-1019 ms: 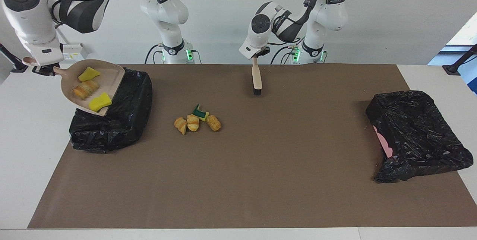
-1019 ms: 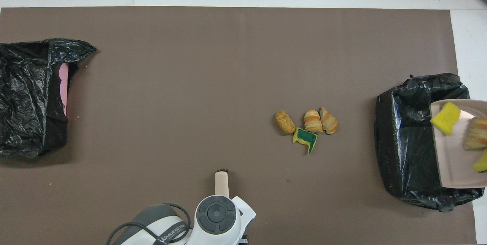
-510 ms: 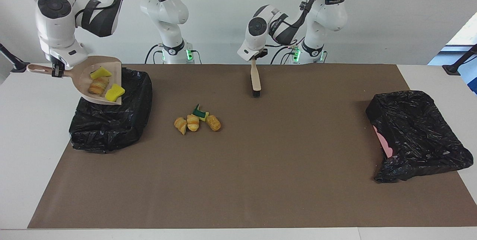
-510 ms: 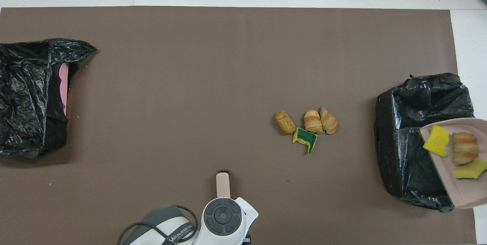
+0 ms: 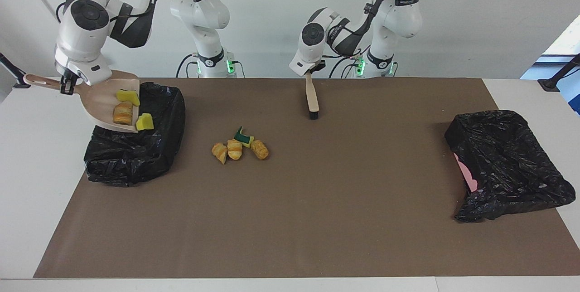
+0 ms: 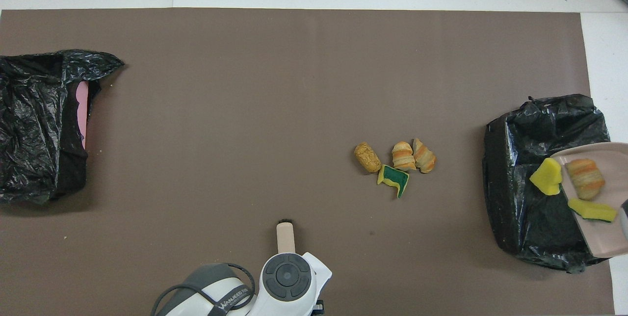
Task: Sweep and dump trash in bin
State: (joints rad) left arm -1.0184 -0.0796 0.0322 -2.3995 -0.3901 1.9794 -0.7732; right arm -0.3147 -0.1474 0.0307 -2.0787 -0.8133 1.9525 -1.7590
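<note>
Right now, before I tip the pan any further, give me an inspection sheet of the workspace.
Surface: brown mat on a white table.
Job's things: beige dustpan tilted over the black-lined bin at the right arm's end, carrying two yellow sponge chunks and a bread piece; four more trash pieces lie on the mat; brush hangs bristles-down.
Clutter: second black-lined bin at the left arm's end.
Grippers: right gripper shut on the dustpan handle; left gripper shut on the brush.
Cables: run along both arms.
Surroundings: plain white wall.
</note>
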